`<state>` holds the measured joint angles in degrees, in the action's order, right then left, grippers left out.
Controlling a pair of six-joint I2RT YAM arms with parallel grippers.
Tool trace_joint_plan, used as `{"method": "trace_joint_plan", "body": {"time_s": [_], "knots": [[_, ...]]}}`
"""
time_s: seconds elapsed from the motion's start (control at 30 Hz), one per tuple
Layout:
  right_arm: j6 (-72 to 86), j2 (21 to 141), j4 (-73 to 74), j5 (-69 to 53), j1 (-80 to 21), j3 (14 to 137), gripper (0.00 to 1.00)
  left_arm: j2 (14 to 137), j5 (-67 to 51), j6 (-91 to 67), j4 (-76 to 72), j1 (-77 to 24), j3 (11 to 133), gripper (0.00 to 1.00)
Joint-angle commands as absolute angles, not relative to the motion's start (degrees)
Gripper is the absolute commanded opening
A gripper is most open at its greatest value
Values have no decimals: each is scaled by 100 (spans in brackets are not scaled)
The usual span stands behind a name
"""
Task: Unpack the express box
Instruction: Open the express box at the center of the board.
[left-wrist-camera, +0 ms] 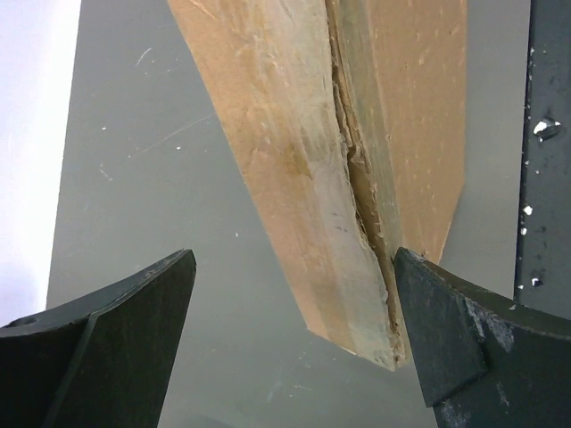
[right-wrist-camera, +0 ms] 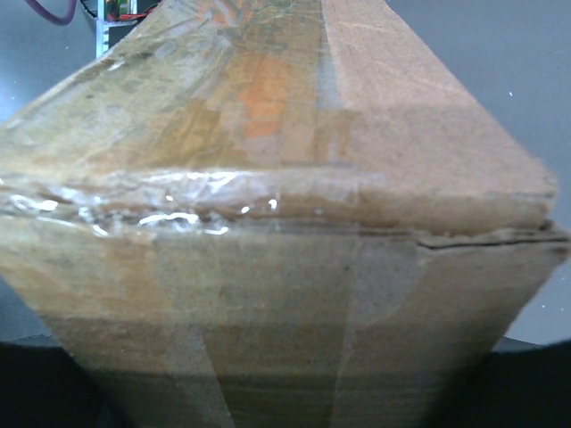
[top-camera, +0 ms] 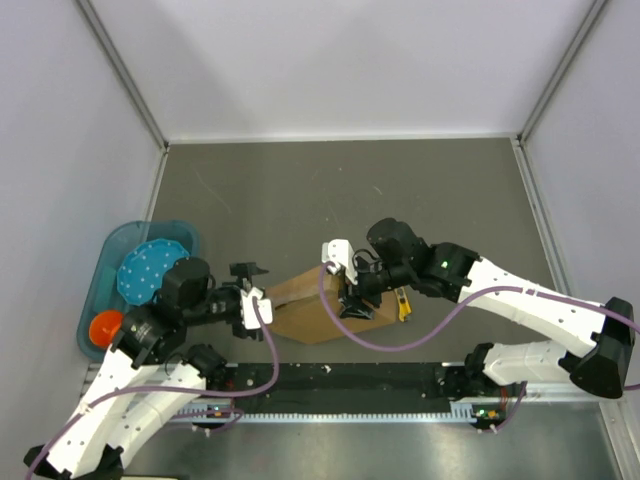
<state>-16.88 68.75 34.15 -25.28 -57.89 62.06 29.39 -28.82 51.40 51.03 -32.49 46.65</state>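
Box (top-camera: pixel 305 305) sits tilted between the pincers, one end clenched in the right pincer (top-camera: pixel 348 303), its other corner inside the wide-released left pincer (top-camera: pixel 255 290) against one finger (left-wrist-camera: pixel 455 339), so an off-centre squeeze could twist it loose or tear the split seam

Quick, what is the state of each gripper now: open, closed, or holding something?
Left gripper: open, a corner of the express box between its fingers.
Right gripper: closed on the express box.

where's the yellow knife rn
Top view: the yellow knife lies on the table, just right of the express box, beneath the right arm.
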Motion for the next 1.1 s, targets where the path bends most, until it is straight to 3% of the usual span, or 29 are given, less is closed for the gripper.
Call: {"method": "trace_joint_plan", "body": {"time_s": [0.0,1.07], "knots": [[-1784,7031,3735,-2364,-5757,6231,0,2997,-2637,5247,4570,-3234,4746,99],[-1872,7031,3735,-2382,-5862,6108,0,3269,-2206,5546,4517,-2971,5238,98]]}}
